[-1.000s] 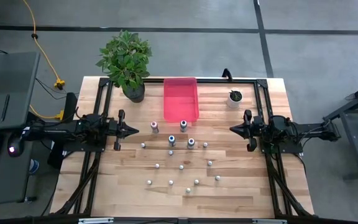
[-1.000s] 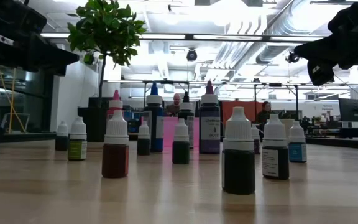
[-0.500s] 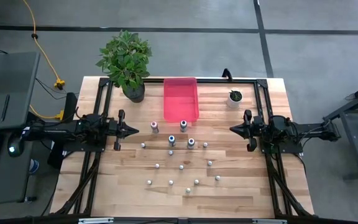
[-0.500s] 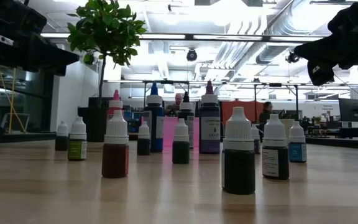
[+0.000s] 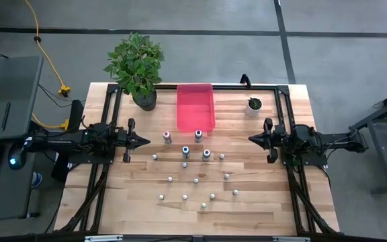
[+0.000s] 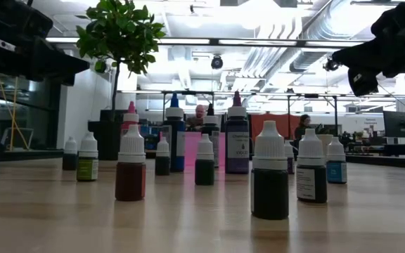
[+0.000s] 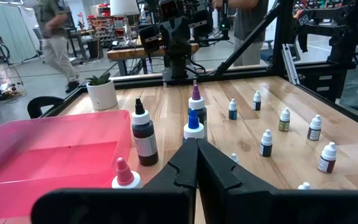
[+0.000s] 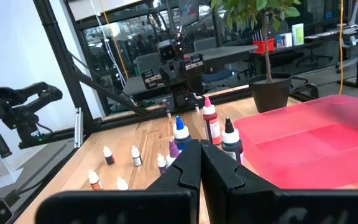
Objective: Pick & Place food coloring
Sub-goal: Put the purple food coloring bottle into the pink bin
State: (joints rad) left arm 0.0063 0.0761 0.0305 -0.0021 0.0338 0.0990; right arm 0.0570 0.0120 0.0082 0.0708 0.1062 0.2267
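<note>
Bottles (image 5: pixel 195 180) ahead of my closed, empty grippers (image 5: pixel 146 140) (image 5: pixel 250 139) look light, rigid, tippy; I'd pinch the bodies below the caps.

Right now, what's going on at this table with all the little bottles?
Nothing is being handled at this moment. The left gripper and the right gripper hang shut at opposite sides of the wooden table, holding nothing. Between them stand the little food coloring bottles, scattered and upright. A pink tray at the back looks empty, so no bottle seems to have been put away yet.
</note>
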